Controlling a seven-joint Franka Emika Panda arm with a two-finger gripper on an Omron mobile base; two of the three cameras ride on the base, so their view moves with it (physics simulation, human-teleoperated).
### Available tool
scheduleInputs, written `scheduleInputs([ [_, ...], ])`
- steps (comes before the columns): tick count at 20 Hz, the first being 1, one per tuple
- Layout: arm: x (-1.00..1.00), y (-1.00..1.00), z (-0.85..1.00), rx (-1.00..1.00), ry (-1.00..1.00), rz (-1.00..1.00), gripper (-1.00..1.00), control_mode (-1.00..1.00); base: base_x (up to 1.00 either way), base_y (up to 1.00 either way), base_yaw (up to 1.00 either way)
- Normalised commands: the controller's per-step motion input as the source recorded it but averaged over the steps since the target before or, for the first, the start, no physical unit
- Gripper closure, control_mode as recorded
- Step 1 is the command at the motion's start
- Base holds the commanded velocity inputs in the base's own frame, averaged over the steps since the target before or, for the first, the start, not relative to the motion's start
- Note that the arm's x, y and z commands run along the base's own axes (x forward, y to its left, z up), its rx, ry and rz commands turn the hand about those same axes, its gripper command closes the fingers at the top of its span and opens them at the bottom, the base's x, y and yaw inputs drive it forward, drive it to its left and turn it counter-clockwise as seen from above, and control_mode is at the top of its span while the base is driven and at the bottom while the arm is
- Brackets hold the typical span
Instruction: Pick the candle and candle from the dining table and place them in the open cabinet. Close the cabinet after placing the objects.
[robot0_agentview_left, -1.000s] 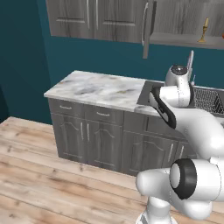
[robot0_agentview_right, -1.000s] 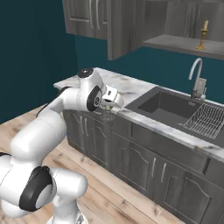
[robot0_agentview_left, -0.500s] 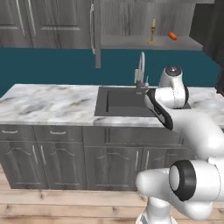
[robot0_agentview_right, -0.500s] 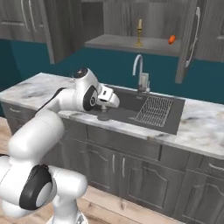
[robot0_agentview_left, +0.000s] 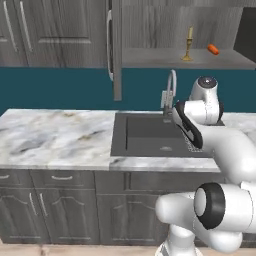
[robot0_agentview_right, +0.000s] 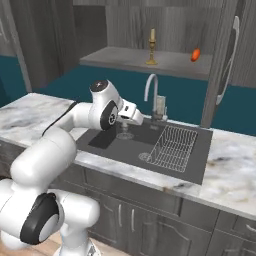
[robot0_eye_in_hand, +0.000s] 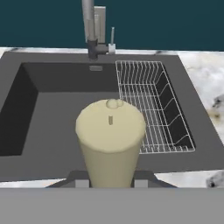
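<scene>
Left base view: one brass-holder candle (robot0_agentview_left: 188, 44) and one orange-red block (robot0_agentview_left: 213, 49) on the open cabinet (robot0_agentview_left: 150, 30) shelf, room between.

Right base view: gripper (robot0_agentview_right: 131, 120) over the sink (robot0_agentview_right: 150, 145), candle hanging beneath.

Hand view: fingers clamped on second candle (robot0_eye_in_hand: 110, 142), cream, seen end-on, above sink beside one wire rack (robot0_eye_in_hand: 151, 105).

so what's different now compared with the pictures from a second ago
The base has turned right and driven closer to the counter: the views went from the counter's bare left end to facing the dark sink and the open dark grey wall cabinet. Nothing was taken hold of or let go. The gripper stays shut on the cream candle; the brass-gold candle and small orange-red block remain on the cabinet shelf.
</scene>
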Motion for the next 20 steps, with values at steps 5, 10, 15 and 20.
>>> scheduleInputs([
  [5,0.0,0.0,0.0,0.0,0.0,0.0,1.0,1.0,0.68,0.02,-0.26],
  [10,0.0,0.0,0.0,0.0,0.0,0.0,1.0,1.0,0.45,0.42,-0.27],
  [15,0.0,0.0,0.0,0.0,0.0,0.0,1.0,1.0,0.04,0.35,-0.02],
  [20,0.0,0.0,0.0,0.0,0.0,0.0,1.0,1.0,0.46,0.09,-0.1],
])
